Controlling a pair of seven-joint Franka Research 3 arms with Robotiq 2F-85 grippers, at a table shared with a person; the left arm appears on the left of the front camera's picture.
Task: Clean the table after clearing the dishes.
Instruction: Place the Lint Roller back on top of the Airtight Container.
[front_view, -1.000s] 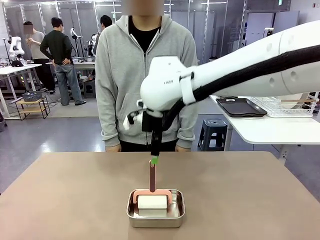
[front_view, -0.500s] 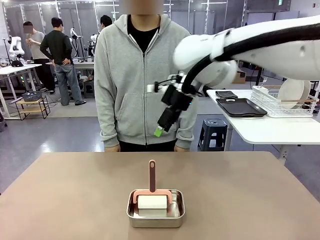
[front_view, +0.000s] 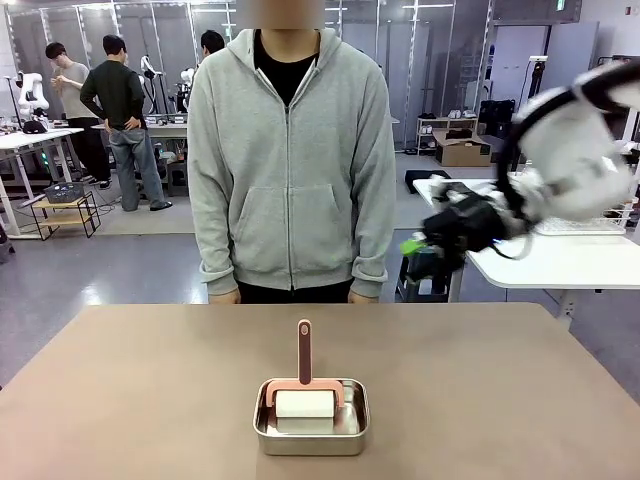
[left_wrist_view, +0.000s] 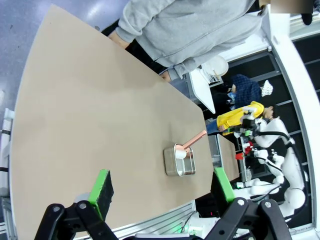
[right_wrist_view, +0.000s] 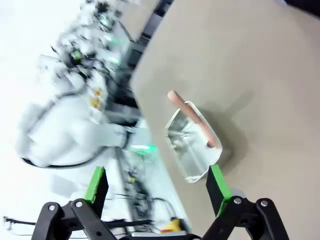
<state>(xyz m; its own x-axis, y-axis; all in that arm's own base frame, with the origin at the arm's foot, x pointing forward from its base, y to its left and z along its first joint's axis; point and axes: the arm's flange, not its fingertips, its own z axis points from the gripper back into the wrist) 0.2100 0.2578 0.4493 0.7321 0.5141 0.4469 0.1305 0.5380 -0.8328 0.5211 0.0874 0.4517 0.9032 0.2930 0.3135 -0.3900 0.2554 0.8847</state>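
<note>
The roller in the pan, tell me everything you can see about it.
The roller has a white cylinder head, a salmon-pink frame and a straight pink handle. Its head lies inside the shiny steel pan, near the table's front edge, and the handle slants up over the far rim toward the person. No gripper or hand touches it.

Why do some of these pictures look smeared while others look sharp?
Front view: the right claw and its arm are streaked with motion blur, while the roller in its steel pan is crisp. Right wrist view: the scene beyond the claw is smeared and the background washed out white. Left wrist view: sharp, though the table edge curves from the wide lens.
</note>
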